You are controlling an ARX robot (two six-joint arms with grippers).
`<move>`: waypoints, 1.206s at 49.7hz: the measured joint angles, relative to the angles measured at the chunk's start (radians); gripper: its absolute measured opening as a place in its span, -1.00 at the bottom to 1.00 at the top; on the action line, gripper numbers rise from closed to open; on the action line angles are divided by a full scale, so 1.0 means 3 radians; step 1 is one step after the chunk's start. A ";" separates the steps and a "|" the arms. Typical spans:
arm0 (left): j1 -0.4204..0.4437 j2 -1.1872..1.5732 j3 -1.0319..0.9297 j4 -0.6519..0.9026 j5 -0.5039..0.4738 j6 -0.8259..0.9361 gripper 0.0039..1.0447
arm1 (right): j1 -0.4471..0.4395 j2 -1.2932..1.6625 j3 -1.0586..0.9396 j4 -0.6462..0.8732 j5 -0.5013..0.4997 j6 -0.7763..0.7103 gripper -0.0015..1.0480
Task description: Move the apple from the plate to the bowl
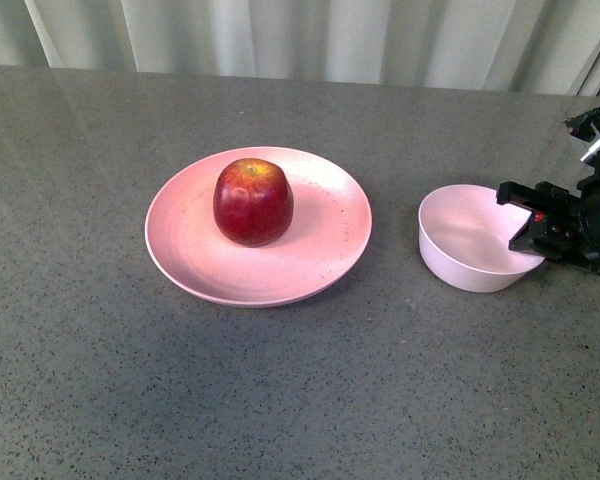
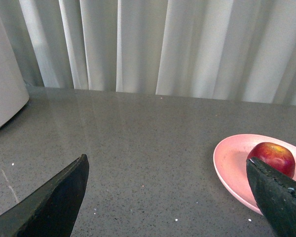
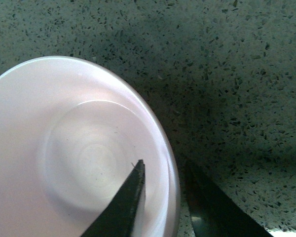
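Observation:
The dark-red apple (image 1: 252, 201) sits upright on the wide salmon-pink plate (image 1: 325, 245) in the middle of the grey table. The small pale bowl (image 1: 460, 245) stands empty to the plate's right. My right gripper (image 1: 530, 222) is slightly open over the bowl's right rim, one finger inside and one outside; in the right wrist view the bowl (image 3: 64, 158) fills the frame with the gripper (image 3: 165, 173) over its rim. My left gripper (image 2: 167, 170) is open and empty, out of the front view; its wrist view shows the apple (image 2: 272, 157) and plate (image 2: 232, 163) past one fingertip.
Pale curtains (image 1: 300, 35) hang behind the table's far edge. A white rounded object (image 2: 5, 94) stands at the table's far left in the left wrist view. Grey speckled tabletop (image 1: 280, 390) lies in front of the plate and bowl.

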 joint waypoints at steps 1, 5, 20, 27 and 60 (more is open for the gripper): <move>0.0000 0.0000 0.0000 0.0000 0.0000 0.0000 0.83 | 0.0000 -0.0005 -0.0009 0.0020 -0.0011 0.0001 -0.46; 0.0000 0.0000 0.0000 0.0000 0.0000 0.0000 0.83 | -0.0024 -0.0085 -0.0074 0.0134 -0.0103 0.0009 -0.16; 0.0000 0.0000 0.0000 0.0000 0.0000 0.0000 0.83 | -0.0421 -0.1492 -0.0708 0.0684 -0.0562 -0.0159 0.81; 0.0000 0.0000 0.0000 0.0000 0.0000 0.0000 0.83 | -0.0703 -0.2295 -0.1787 0.2266 -0.0174 -0.0805 0.33; 0.0000 0.0000 0.0000 0.0000 -0.0001 0.0000 0.83 | -0.0254 -0.4081 -0.2974 0.1797 0.0350 -0.1063 -0.96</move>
